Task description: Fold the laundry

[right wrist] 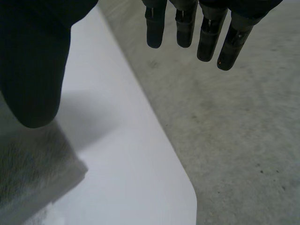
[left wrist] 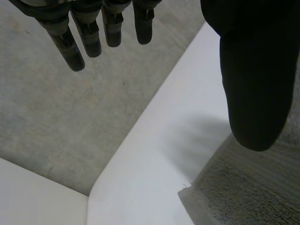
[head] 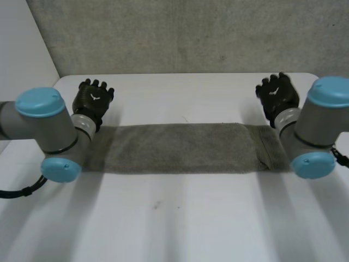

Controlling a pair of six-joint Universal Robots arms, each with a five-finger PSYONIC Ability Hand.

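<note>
Head view: long grey terry towel strip (head: 180, 148) flat across white tabletop (head: 174, 218), left hand (head: 92, 98) and right hand (head: 278, 95) by its far corners. Wrist views add: fingers (left wrist: 70, 47) straight, apart from thumbs, holding nothing

the towel (head: 180, 148) is matt, nubby terry cloth. the table (head: 180, 218) is smooth, white, faintly sheened. the wall (head: 180, 33) behind looks rough and grainy. the arm caps (head: 39, 102) look like smooth plastic.
</note>
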